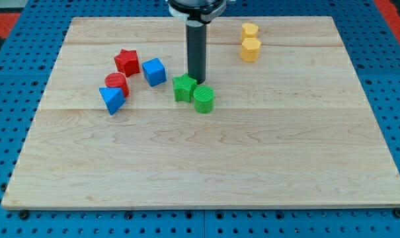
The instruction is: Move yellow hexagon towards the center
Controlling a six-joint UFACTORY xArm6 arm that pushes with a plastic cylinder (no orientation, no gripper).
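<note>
The yellow hexagon (250, 49) lies near the view's top right of the wooden board (206, 172), just below a second yellow block (250, 30); the two nearly touch. My tip (200, 82) stands near the board's upper middle, to the left of and below the yellow blocks. It is right behind a green star (184, 87) and a green cylinder (203, 99), close to both. The rod rises straight up to the arm at the view's top.
A red star (127, 61), a blue cube (154, 71), a red cylinder (117, 83) and a blue triangle (112, 100) cluster at the upper left. The board sits on a blue pegboard surface (8, 79).
</note>
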